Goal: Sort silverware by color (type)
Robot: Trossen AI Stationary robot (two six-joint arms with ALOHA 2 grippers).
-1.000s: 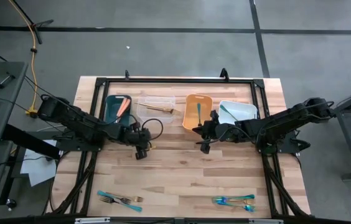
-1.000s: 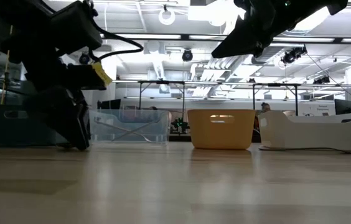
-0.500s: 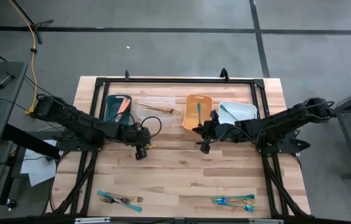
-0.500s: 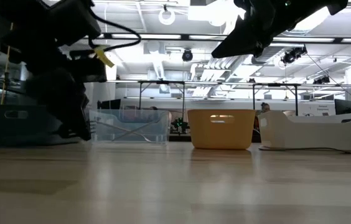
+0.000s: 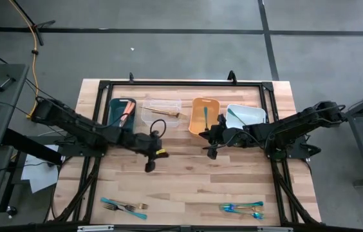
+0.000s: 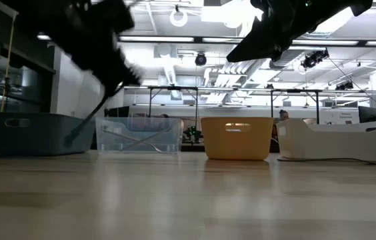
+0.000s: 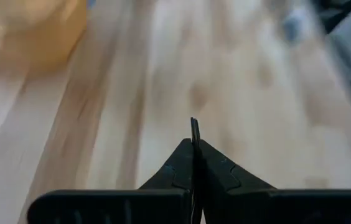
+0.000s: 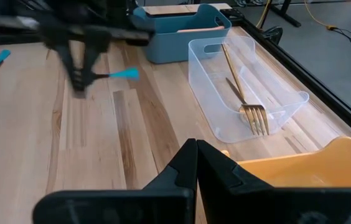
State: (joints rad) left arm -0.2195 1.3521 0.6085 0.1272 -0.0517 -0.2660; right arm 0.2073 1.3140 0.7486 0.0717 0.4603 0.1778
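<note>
While the right end effector point(image 5: 211, 153) hangs above the middle of the tabletop point(image 5: 181, 187) with its fingers pressed together and nothing between them, the left end effector point(image 5: 149, 165) is above the wood just in front of the clear bin point(image 5: 162, 111), its fingers clamped on a teal-handled utensil point(image 8: 126, 74). From the right wrist view the teal handle sticks out sideways from the blurred left end effector point(image 8: 79, 78). In the low view the utensil point(image 6: 85, 123) shows as a thin dark rod slanting down toward the tabletop without touching it. In the left wrist view only a thin edge point(image 7: 194, 127) shows above the closed fingers point(image 7: 178, 168).

Four bins stand in a row along the far side. The dark teal bin point(image 5: 112, 113) holds a salmon-orange piece point(image 5: 127, 111). A gold fork point(image 8: 247, 102) lies in the clear bin. The orange bin point(image 5: 197, 122) holds a teal-handled piece point(image 5: 205, 116), and the white bin point(image 5: 252, 119) holds another teal piece point(image 5: 235, 116).

Near the front edge, well apart from both arms, two loose groups of silverware lie flat: teal and gold forks on the left point(image 5: 125, 207) and teal utensils on the right point(image 5: 242, 207)
</note>
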